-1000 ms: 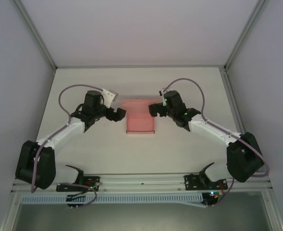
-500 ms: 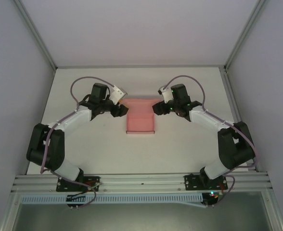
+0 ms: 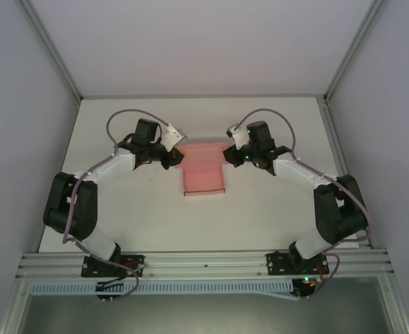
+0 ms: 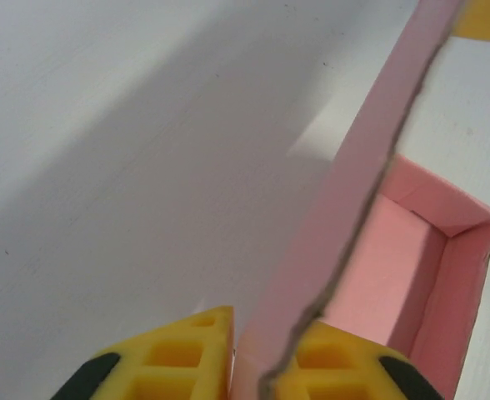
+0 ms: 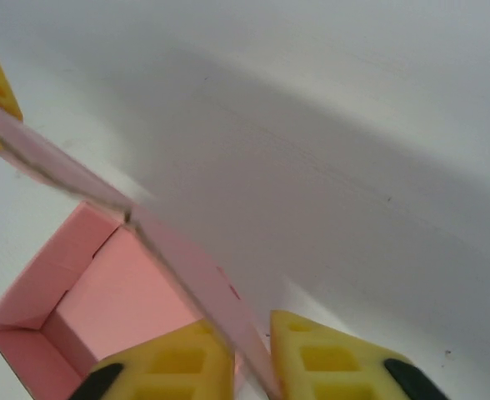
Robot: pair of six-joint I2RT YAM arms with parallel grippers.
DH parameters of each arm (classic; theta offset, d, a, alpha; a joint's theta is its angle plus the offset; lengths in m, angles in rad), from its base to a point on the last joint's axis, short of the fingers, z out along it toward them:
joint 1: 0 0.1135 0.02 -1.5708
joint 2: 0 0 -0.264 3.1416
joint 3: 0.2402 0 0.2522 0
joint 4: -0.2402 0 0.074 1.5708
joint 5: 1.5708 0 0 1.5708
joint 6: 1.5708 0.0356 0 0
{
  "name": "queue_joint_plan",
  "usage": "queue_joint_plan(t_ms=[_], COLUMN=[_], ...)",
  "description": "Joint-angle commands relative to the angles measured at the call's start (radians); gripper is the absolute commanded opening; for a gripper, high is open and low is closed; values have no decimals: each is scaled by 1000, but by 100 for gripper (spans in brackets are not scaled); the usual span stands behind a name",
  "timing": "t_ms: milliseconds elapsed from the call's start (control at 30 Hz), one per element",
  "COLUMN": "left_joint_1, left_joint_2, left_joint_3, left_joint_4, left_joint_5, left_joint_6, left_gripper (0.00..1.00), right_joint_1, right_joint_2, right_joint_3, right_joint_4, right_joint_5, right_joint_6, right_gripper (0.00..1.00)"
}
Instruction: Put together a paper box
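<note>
Left tool [image 3: 175,158] and right tool [image 3: 227,156] face each other across the far end of the paper box [image 3: 203,177], each pressed together on pink card. In the left wrist view the yellow pads of the left tool [image 4: 257,367] pinch one end of a long flap [image 4: 345,208], which stands on edge and runs away from the tool to a yellow pad at the far corner of that view. Beside the flap, on the tool's right, lies the open tray of the box [image 4: 395,275] with its low folded walls. The right wrist view mirrors this: the right tool [image 5: 249,362] grips the other end of the same flap [image 5: 178,258], and the tray [image 5: 103,308] sits to its left. Most of the box extends from between the tools toward the arm bases, resting on the white counter [image 3: 274,209]. Pale walls with metal corner posts [image 3: 55,52] enclose the counter on three sides, and a metal rail [image 3: 204,263] carries the arm bases at the near edge. A second ago both tools stood spread beside the box's far corners with the elbows low and wide; since then the elbows have drawn up and inward, the left tool has moved in a little, both tools have closed on the flap, and the box has kept its place.
</note>
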Motion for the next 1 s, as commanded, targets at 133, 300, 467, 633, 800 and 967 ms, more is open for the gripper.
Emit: queue_joint_plan(t_ms=[133, 300, 467, 633, 800, 967], left_joint_1=[-6, -45, -142, -199, -213, -212], left_joint_2=[-50, -75, -55, 20, 78, 110], left_joint_3=[11, 10, 40, 107, 158, 150], left_joint_4=[18, 60, 114, 152, 189, 291], left_joint_5=[-55, -241, -498, -600, -655, -682], left_joint_6=[-97, -241, -385, -571, -706, -800], left_gripper=[0, 0, 0, 0, 2, 0], right_joint_1=[5, 51, 137, 204, 239, 250], right_joint_2=[-22, -80, -107, -71, -20, 40], right_joint_3=[11, -44, -82, -110, -78, -81], right_joint_4=[-17, 75, 195, 339, 360, 463], right_joint_5=[53, 191, 395, 534, 669, 707], right_joint_6=[40, 108, 248, 402, 506, 515], right_gripper=[3, 0, 0, 0, 0, 0])
